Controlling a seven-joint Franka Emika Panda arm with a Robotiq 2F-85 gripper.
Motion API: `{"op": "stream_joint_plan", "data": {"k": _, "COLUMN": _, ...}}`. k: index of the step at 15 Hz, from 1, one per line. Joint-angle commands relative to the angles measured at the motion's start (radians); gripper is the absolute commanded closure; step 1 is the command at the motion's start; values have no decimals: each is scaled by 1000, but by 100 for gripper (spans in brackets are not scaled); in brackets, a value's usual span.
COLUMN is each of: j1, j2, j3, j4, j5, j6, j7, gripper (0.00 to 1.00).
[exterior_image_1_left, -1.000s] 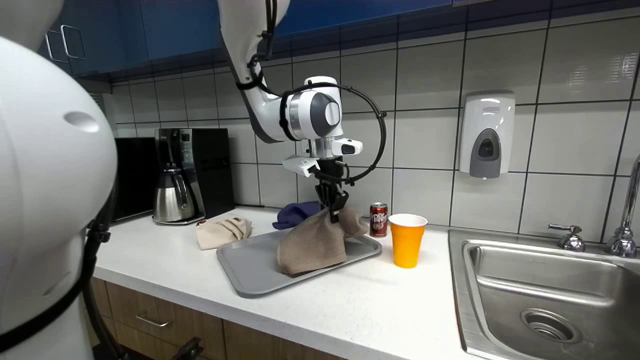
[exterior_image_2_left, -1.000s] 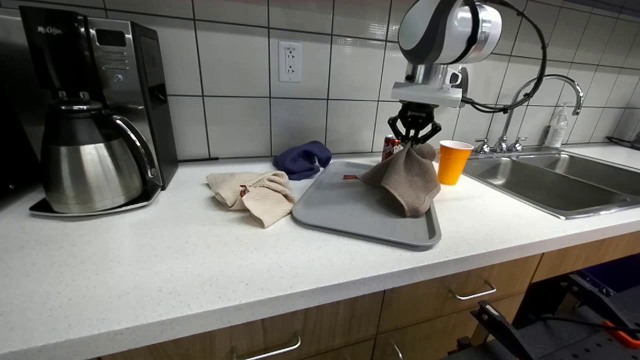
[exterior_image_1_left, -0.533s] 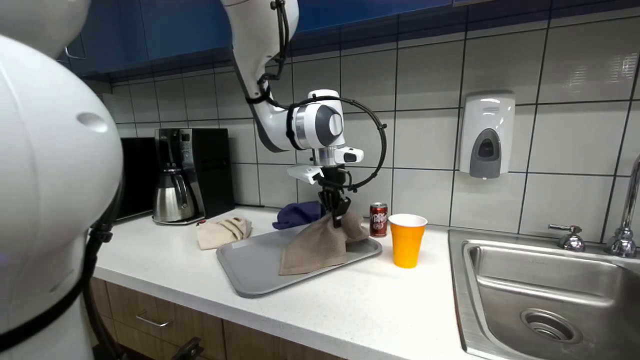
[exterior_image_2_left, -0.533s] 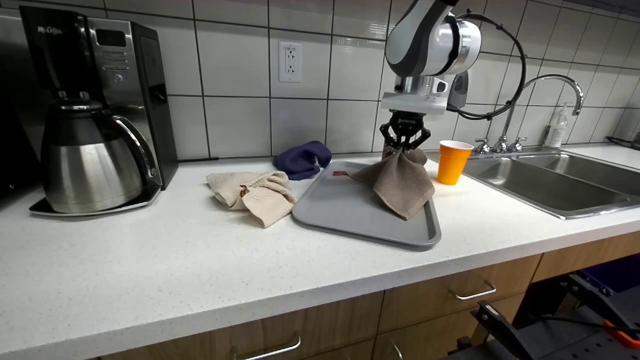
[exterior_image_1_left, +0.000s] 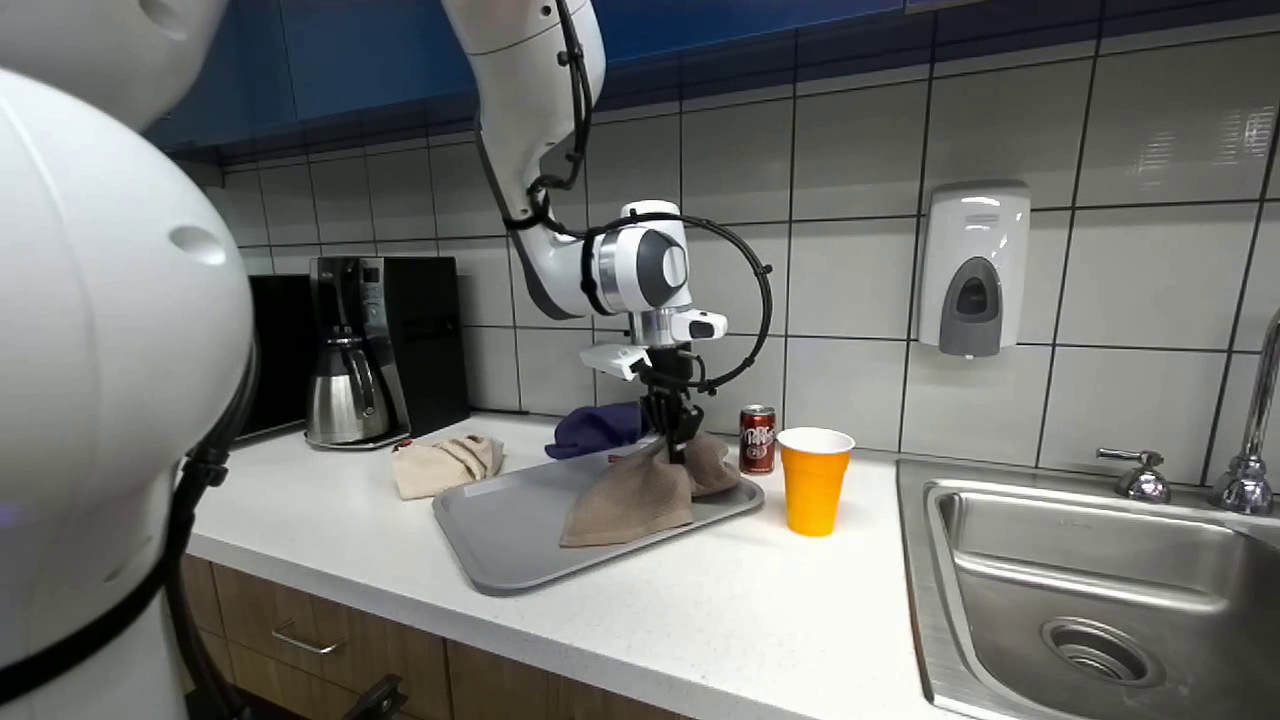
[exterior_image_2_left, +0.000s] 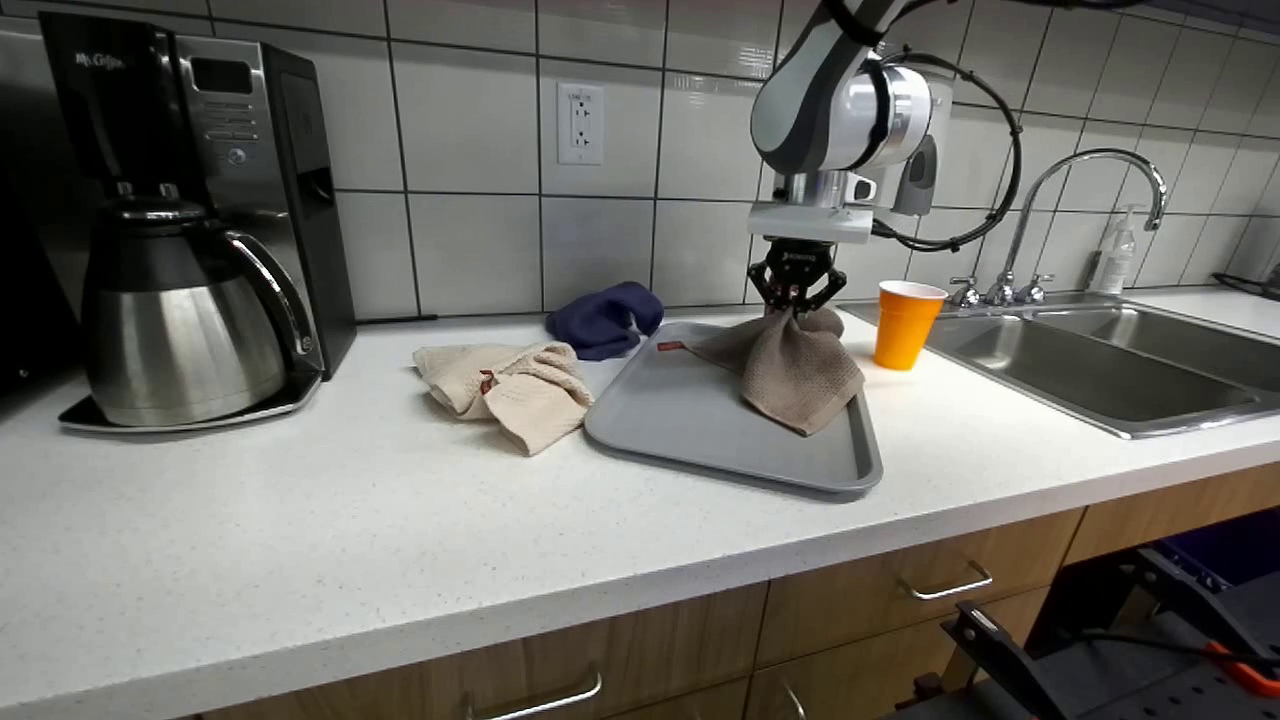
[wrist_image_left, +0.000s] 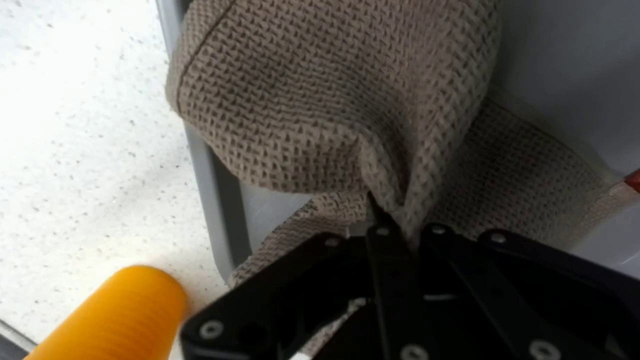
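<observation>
The brown cloth (exterior_image_2_left: 805, 375) was bunched over the gray tray (exterior_image_2_left: 680, 425), directly beneath the gripper (exterior_image_2_left: 796, 302), whose jaws were closed on a pinched fold of it. In an exterior view its near flap drooped toward 6 o'clock from that pinch, its corner seeming to touch the tray, while the flatter part bearing a red tag (exterior_image_2_left: 671, 346) spread toward 8 or 9 o'clock. Crumpled so, the cloth showed no clear long axis; in the wrist view the pinched ridge ran roughly toward 12 o'clock, a broad fold opened toward 11, overlapping the tray's rim near 10, and the tagged part lay toward 3. The orange cup (wrist_image_left: 115, 320) stood apart, outside the tray, at 8 o'clock there.
</observation>
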Motion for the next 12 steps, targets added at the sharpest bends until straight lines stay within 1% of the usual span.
{"op": "stream_joint_plan", "data": {"k": 1, "j1": 20, "j2": 15, "j3": -15, "j4": 39, "j5": 19, "j6": -56, "j7": 3, "gripper": 65}}
{"op": "stream_joint_plan", "data": {"k": 2, "j1": 20, "j2": -1, "j3": -12, "j4": 24, "j5": 21, "j6": -62, "j7": -7, "gripper": 63}}
{"op": "stream_joint_plan", "data": {"k": 3, "j1": 22, "j2": -23, "j3": -10, "j4": 3, "j5": 18, "j6": -67, "j7": -12, "gripper": 57}}
{"op": "stream_joint_plan", "data": {"k": 9, "j1": 41, "j2": -119, "j3": -11, "j4": -87, "j5": -11, "j6": -97, "j7": -27, "gripper": 12}}
{"op": "stream_joint_plan", "data": {"k": 10, "j1": 45, "j2": -139, "j3": -11, "j4": -104, "j5": -17, "j6": -100, "j7": -25, "gripper": 4}}
{"op": "stream_joint_plan", "data": {"k": 11, "j1": 46, "j2": -158, "j3": -10, "j4": -122, "j5": -22, "j6": -101, "j7": -25, "gripper": 1}}
{"op": "stream_joint_plan", "data": {"k": 12, "j1": 48, "j2": -177, "j3": -9, "j4": -139, "j5": -29, "j6": -104, "j7": -25, "gripper": 0}}
